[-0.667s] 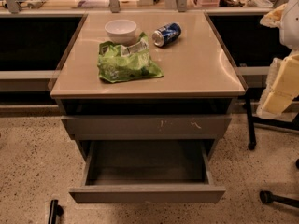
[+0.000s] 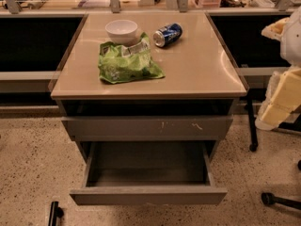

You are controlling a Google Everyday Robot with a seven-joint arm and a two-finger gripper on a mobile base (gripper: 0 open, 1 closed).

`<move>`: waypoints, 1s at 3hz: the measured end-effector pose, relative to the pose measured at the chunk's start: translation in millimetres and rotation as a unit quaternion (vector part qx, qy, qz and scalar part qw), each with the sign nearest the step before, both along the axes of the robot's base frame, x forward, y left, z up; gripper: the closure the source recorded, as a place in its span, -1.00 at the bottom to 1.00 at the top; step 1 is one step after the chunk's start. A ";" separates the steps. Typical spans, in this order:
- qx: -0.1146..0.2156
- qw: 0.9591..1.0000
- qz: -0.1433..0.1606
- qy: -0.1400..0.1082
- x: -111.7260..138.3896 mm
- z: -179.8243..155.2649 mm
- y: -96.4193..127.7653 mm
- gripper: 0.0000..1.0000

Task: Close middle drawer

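Where the task's thing sits: one middle drawer [image 2: 148, 195], pulled open below one scratched front [image 2: 146, 127].
End effector [image 2: 282, 100]: one, right edge, well apart; fully open.
Table [image 2: 202, 69]: one bowl [image 2: 121, 30], one can [image 2: 167, 35], one green bag [image 2: 128, 62].

On the counter [image 2: 202, 74], a bowl [image 2: 121, 30] sits behind a bag [image 2: 128, 62], with a can [image 2: 167, 35] to the bowl's right. Below, the middle drawer [image 2: 148, 195] juts forward under the upper drawer [image 2: 146, 127]. The gripper [image 2: 282, 95] is right of the counter.
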State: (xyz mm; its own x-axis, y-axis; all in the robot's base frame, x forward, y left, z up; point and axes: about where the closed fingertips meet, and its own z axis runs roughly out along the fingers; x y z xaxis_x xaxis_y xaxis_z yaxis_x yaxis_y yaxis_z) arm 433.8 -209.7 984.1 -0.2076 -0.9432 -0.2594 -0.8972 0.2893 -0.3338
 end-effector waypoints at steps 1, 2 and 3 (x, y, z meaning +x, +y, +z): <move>0.058 0.998 -0.019 0.011 -11.4 -56.8 -2.6 -1.00; 0.140 0.988 -0.049 0.041 -19.3 -142.3 0.8 -1.00; 0.151 0.986 -0.066 0.027 -13.3 -156.2 -0.2 -1.00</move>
